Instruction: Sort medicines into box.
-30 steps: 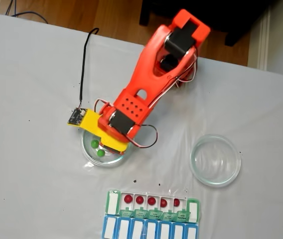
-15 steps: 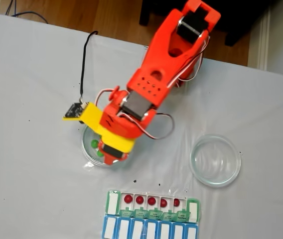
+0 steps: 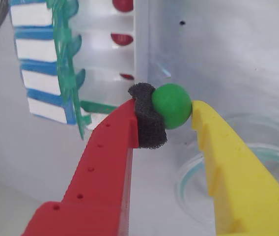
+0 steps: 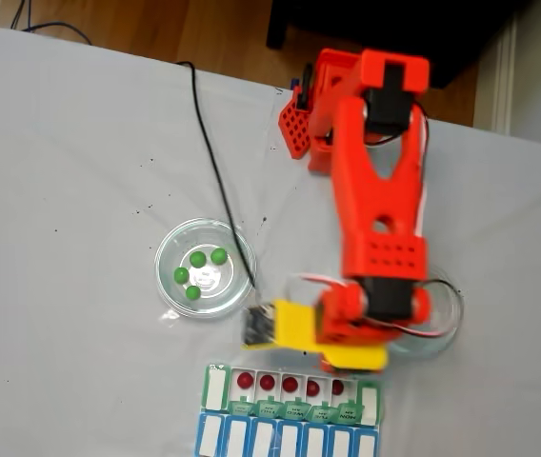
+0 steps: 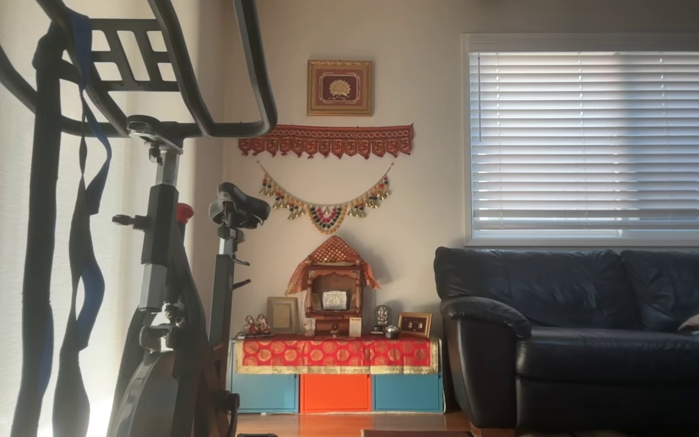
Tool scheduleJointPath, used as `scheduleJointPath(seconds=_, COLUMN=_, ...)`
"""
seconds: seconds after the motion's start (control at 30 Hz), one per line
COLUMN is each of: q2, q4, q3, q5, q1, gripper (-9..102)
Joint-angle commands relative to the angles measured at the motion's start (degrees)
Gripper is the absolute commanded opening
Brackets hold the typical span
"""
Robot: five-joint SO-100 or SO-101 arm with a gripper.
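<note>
In the wrist view my gripper (image 3: 171,107) is shut on a glossy green pill (image 3: 173,104), held between the black foam pad on the red finger (image 3: 147,115) and the yellow finger (image 3: 203,123). Just beyond it lies the green box (image 3: 63,64) with its lids open and dark red pills (image 3: 122,38) in the compartments. From the fixed view the gripper (image 4: 332,362) hovers at the upper edge of the box (image 4: 215,386), towards its right end. Several red pills (image 4: 267,382) sit in a row there. Several green pills (image 4: 198,259) lie in the left clear dish (image 4: 168,249).
An adjoining blue row with white lids (image 4: 285,440) borders the box below. A second clear dish (image 4: 450,309) lies partly under the orange arm (image 4: 380,190). A black cable (image 4: 215,171) crosses the white cloth past the left dish. Table edge and wooden floor lie at the top.
The arm has swung from over the left dish to the right, down to the box's upper edge, with a green pill in the gripper. The left dish is uncovered.
</note>
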Motion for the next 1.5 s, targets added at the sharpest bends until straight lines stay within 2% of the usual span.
scheduleJointPath(seconds=0.0, q2=-2.9, q4=-1.5, q3=-8.5, q5=1.3, q1=-3.4, gripper=1)
scheduleJointPath(seconds=0.2, q2=-11.2, q4=-4.2, q3=-14.9, q5=2.1, q1=-3.0, gripper=1)
scheduleJointPath(seconds=0.47, q2=-11.5, q4=-3.0, q3=-21.4, q5=5.4, q1=-0.4, gripper=1)
scheduleJointPath(seconds=0.67, q2=-9.8, q4=-7.2, q3=-16.3, q5=6.0, q1=-1.0, gripper=1)
scheduleJointPath(seconds=1.47, q2=-8.9, q4=-13.0, q3=-9.3, q5=10.7, q1=-2.0, gripper=1)
